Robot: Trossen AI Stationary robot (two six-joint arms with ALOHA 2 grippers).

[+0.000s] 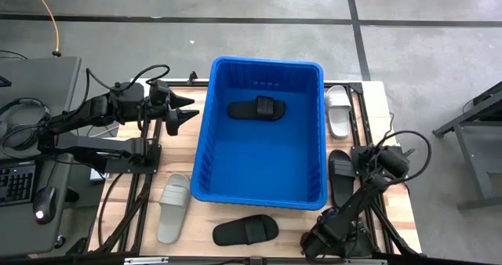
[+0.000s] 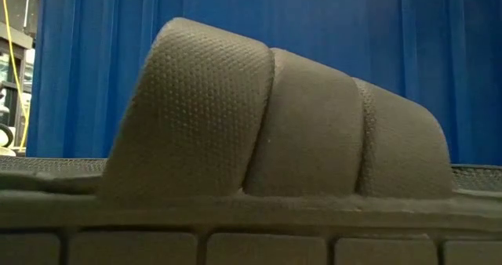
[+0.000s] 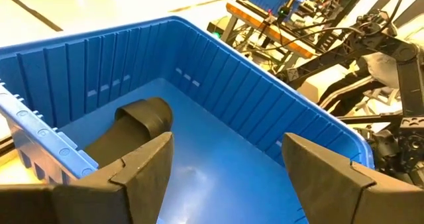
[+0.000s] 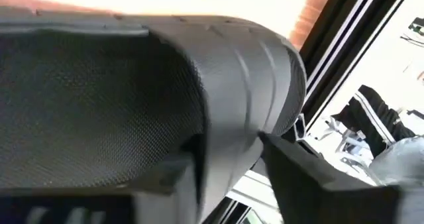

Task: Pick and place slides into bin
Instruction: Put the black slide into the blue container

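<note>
Slides lie around the bin [image 1: 205, 147]. At its left rim the left gripper [image 1: 183, 110] waits, jaws wide and empty. Right of the bin, a black slide [image 1: 340, 173] lies lengthwise along the wall; the right gripper [image 1: 362, 169], nearer, straddles another black slide's strap, grip unconfirmed.

Two dark, jointed arms with looping black cables along the links, each ending in wedge-shaped matte black fingers [image 3: 142, 174] with flat inner faces.

Bin [image 1: 205, 151] floor mostly free; one black slide [image 1: 256, 109] inside.
</note>
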